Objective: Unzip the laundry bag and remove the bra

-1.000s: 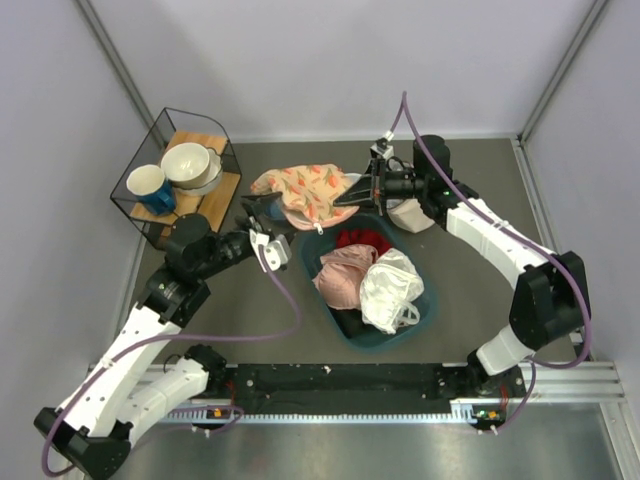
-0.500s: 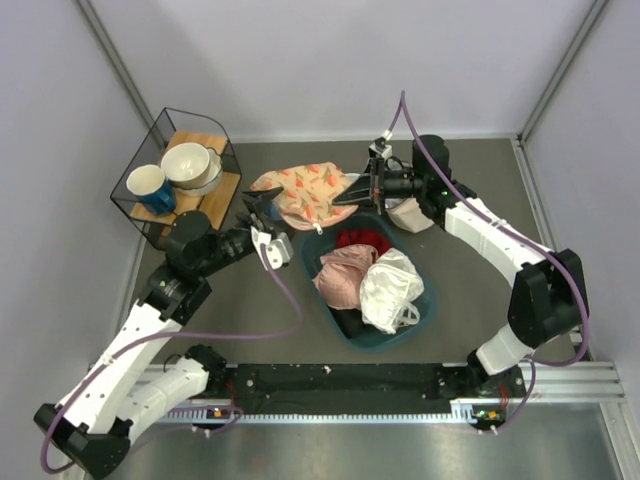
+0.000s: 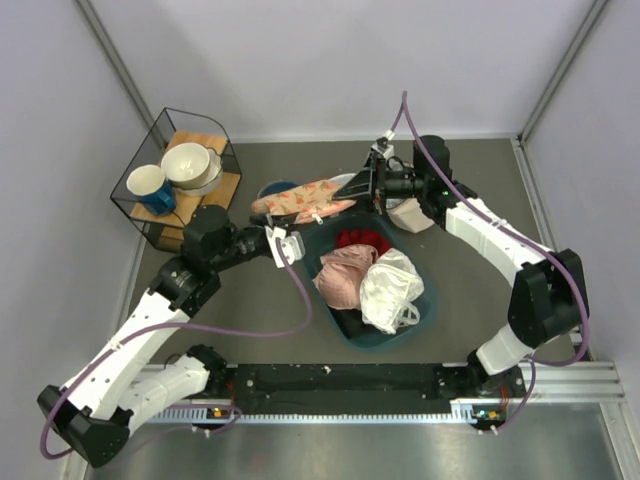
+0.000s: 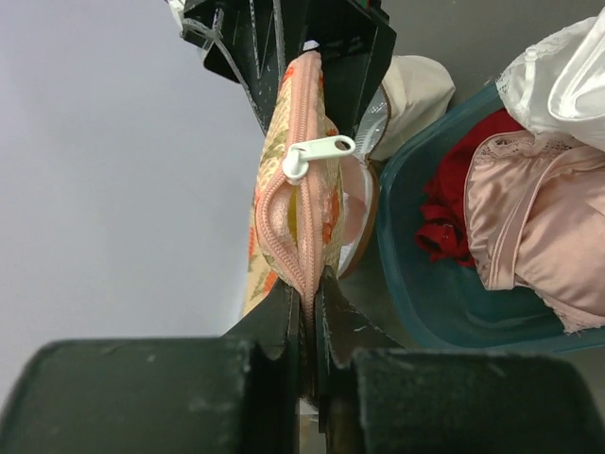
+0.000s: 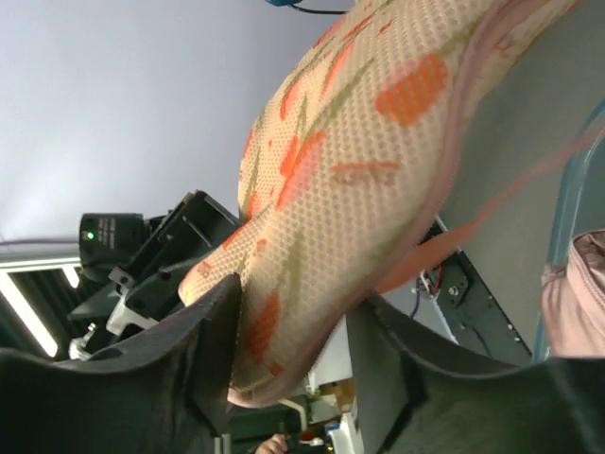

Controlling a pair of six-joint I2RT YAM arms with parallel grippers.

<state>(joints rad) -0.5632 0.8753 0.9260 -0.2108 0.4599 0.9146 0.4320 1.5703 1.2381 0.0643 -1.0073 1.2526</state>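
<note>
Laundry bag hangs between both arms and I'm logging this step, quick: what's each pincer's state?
Left pincer: closed on the laundry bag at its zip edge.
Right pincer: jaws parted around the bag's other end; whether it grips cannot be told.

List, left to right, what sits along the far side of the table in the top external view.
blue mug → cream bowl → laundry bag → beige pouch. The teal basin is left out, since it sits nearer the camera than bag and pouch.

Two arms [image 3: 150,330] [image 3: 490,235], one laundry bag [image 3: 300,197], one basin [image 3: 378,341], one mug [image 3: 148,187]
</note>
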